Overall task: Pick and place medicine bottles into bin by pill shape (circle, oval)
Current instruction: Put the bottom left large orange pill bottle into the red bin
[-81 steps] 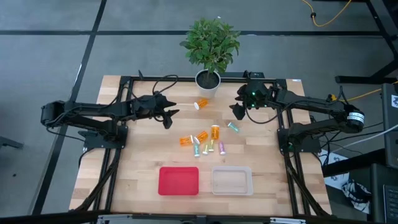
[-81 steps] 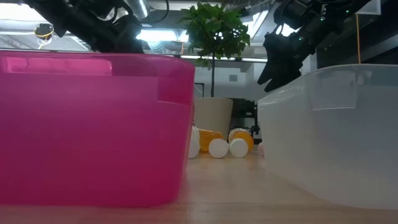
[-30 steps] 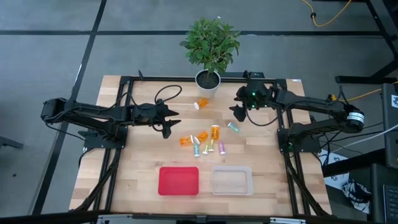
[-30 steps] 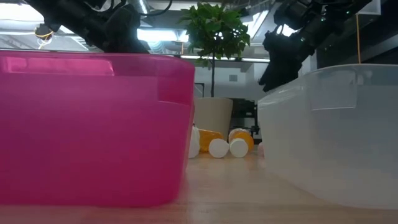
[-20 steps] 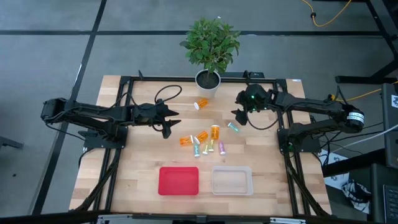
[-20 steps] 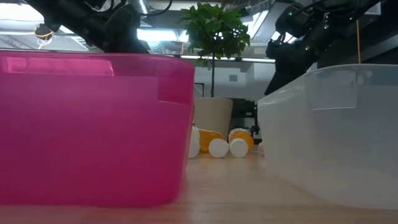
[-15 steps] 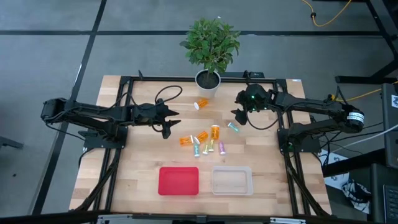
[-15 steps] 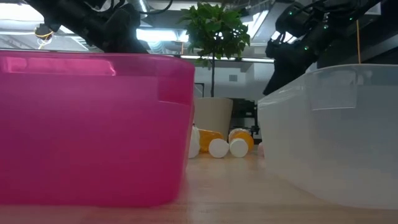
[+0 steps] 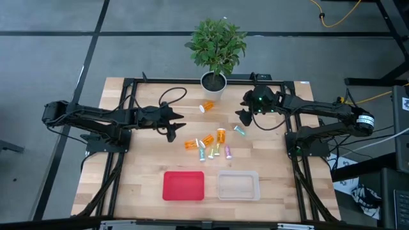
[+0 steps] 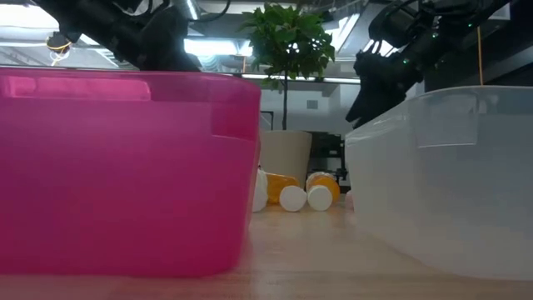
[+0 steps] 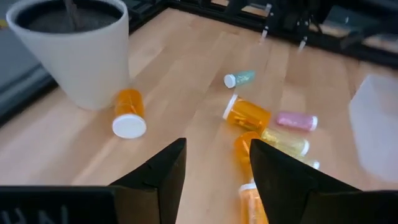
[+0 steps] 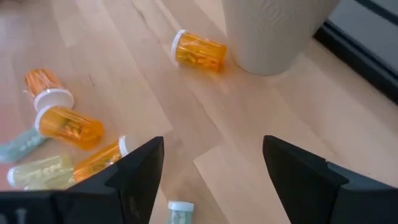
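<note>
Hovering both fingers open, empty, over bench (image 9: pixel 140 172); plant pot (image 9: pixel 213 82) beside one orange bottle (image 9: pixel 207 107); no labels legible.

Pale wooden table (image 9: pixel 147 172) framed by black rails, standing on grey floor (image 9: pixel 57 57) crossed by dark seams. Potted plant (image 9: pixel 216 46) in a white pot at the table's 12 o'clock edge. Yellow cable (image 9: pixel 339 18) lying at 1 o'clock. Bright ceiling lights (image 10: pixel 208 46) glowing behind the foliage at table height.

Right pincer (image 12: pixel 208 165) spread wide over the table (image 12: pixel 155 81); 1 orange bottle (image 12: pixel 199 51) lies beside the white pot (image 12: pixel 273 31).
</note>
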You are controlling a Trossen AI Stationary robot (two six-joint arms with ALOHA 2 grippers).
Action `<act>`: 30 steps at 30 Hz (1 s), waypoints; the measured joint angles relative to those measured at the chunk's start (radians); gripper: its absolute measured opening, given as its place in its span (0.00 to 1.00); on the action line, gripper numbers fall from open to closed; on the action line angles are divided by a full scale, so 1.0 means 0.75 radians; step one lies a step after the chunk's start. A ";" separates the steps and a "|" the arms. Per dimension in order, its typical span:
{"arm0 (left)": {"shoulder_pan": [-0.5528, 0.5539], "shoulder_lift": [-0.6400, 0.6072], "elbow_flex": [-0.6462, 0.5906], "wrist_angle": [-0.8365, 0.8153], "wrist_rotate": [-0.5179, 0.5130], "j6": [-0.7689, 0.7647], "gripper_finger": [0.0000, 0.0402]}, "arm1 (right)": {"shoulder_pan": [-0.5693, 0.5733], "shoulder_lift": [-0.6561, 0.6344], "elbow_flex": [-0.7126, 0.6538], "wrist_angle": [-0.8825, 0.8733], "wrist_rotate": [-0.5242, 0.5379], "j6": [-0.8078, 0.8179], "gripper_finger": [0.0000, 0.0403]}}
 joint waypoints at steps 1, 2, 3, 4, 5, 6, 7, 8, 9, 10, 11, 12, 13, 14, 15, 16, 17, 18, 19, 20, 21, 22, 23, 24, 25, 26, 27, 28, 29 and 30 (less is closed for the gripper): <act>0.000 0.000 0.000 0.000 0.012 -0.049 0.43 | 0.000 0.000 0.000 -0.007 0.000 0.013 0.69; 0.000 0.000 0.000 0.001 0.035 -0.080 0.43 | 0.000 0.000 0.000 -0.015 0.000 0.020 0.69; 0.000 0.000 0.000 0.001 0.059 -0.094 0.43 | 0.000 0.000 0.000 -0.025 0.000 0.031 0.69; 0.000 0.000 0.000 0.001 0.081 -0.095 0.43 | 0.000 0.000 0.000 -0.038 0.000 0.041 0.69; 0.000 0.000 0.000 0.001 0.101 -0.094 0.43 | 0.000 0.000 -0.001 -0.047 0.000 0.044 0.69; -0.002 0.000 0.000 0.001 0.123 -0.086 0.43 | 0.000 0.000 -0.001 -0.051 0.000 0.043 0.69; -0.004 0.004 0.000 0.001 0.135 -0.072 0.43 | 0.000 0.000 -0.001 -0.055 0.000 0.042 0.69; -0.009 0.013 0.000 0.007 0.140 -0.063 0.43 | 0.000 0.000 -0.001 -0.056 0.000 0.039 0.69; -0.016 0.022 0.000 0.005 0.140 -0.062 0.43 | 0.000 0.000 -0.001 -0.056 0.000 0.039 0.69; -0.023 0.033 0.000 -0.001 0.140 -0.062 0.43 | 0.000 0.000 -0.001 -0.056 -0.001 0.040 0.69; -0.031 0.050 0.001 0.009 0.140 -0.061 0.43 | 0.000 0.000 -0.001 -0.056 0.000 0.040 0.69; -0.043 0.068 0.001 0.007 0.141 -0.061 0.43 | 0.000 0.000 -0.001 -0.056 0.000 0.040 0.69; -0.053 0.087 0.001 0.002 0.141 -0.061 0.43 | 0.000 0.000 -0.001 -0.056 0.000 0.040 0.69; -0.065 0.111 0.001 0.010 0.142 -0.060 0.43 | 0.000 0.000 -0.001 -0.056 0.000 0.040 0.69; -0.077 0.136 0.001 0.012 0.143 -0.059 0.43 | 0.000 0.000 -0.001 -0.056 0.000 0.040 0.69; -0.089 0.163 0.001 0.015 0.146 -0.049 0.43 | 0.000 0.000 -0.001 -0.056 -0.001 0.040 0.69; -0.104 0.188 0.001 0.020 0.150 -0.026 0.43 | 0.000 0.000 -0.001 -0.056 -0.001 0.041 0.69; -0.117 0.214 0.000 0.038 0.150 0.005 0.43 | 0.000 0.000 -0.001 -0.058 0.000 0.043 0.69; -0.129 0.238 0.000 0.070 0.151 0.037 0.43 | 0.000 0.000 -0.001 -0.063 0.000 0.043 0.69; -0.140 0.256 0.000 0.107 0.151 0.064 0.43 | 0.000 0.000 -0.001 -0.067 -0.001 0.043 0.69; -0.147 0.274 0.000 0.157 0.151 0.078 0.43 | 0.000 0.000 -0.001 -0.069 -0.001 0.043 0.69; -0.153 0.289 0.000 0.205 0.152 0.085 0.43 | 0.000 0.000 -0.001 -0.075 0.000 0.044 0.69; -0.157 0.302 0.000 0.245 0.151 0.088 0.43 | 0.000 0.000 -0.001 -0.086 -0.001 0.044 0.69; -0.161 0.313 0.000 0.274 0.151 0.089 0.43 | 0.000 -0.001 -0.001 -0.096 -0.001 0.046 0.69; -0.164 0.318 0.000 0.279 0.151 0.086 0.43 | -0.001 -0.001 -0.001 -0.110 -0.001 0.046 0.69; -0.167 0.321 0.000 0.274 0.151 0.073 0.44 | 0.000 -0.001 -0.001 -0.118 -0.001 0.046 0.69; -0.167 0.324 0.000 0.259 0.151 0.060 0.45 | 0.000 0.000 -0.001 -0.122 -0.001 0.047 0.69; -0.167 0.327 0.000 0.240 0.151 0.040 0.46 | 0.000 -0.001 -0.001 -0.126 -0.001 0.048 0.69; -0.167 0.334 0.000 0.227 0.150 0.037 0.47 | 0.000 0.000 -0.001 -0.126 -0.001 0.048 0.69; -0.167 0.341 0.000 0.219 0.150 0.035 0.49 | 0.000 -0.001 -0.001 -0.125 -0.001 0.048 0.69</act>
